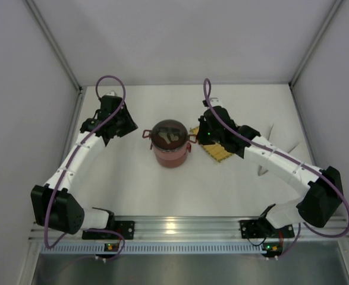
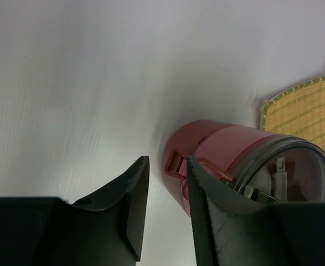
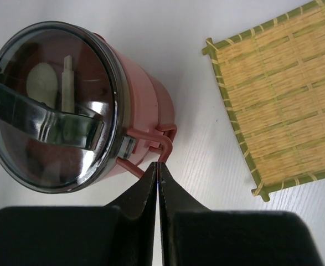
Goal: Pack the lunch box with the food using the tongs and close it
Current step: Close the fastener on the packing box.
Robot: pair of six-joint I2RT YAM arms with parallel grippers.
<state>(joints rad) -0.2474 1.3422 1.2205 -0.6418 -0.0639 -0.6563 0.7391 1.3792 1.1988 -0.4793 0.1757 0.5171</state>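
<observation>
The pink lunch box (image 1: 169, 142) stands stacked in the middle of the table under a dark see-through lid with a handle (image 3: 40, 119). The food is hidden inside; only a pale spoon and a stick (image 3: 68, 77) show through the lid. My right gripper (image 3: 159, 164) is shut, its tips touching the right side clasp (image 3: 165, 138). My left gripper (image 2: 168, 160) is open by the box's left side, with the left clasp (image 2: 176, 160) just beyond its tips and nothing between the fingers. Pale slim tips that look like the tongs (image 1: 272, 129) poke out behind the right arm.
A yellow woven mat (image 1: 219, 153) lies right of the lunch box, partly under my right wrist, and shows bare in the right wrist view (image 3: 284, 100). White walls close in the table at the back and sides.
</observation>
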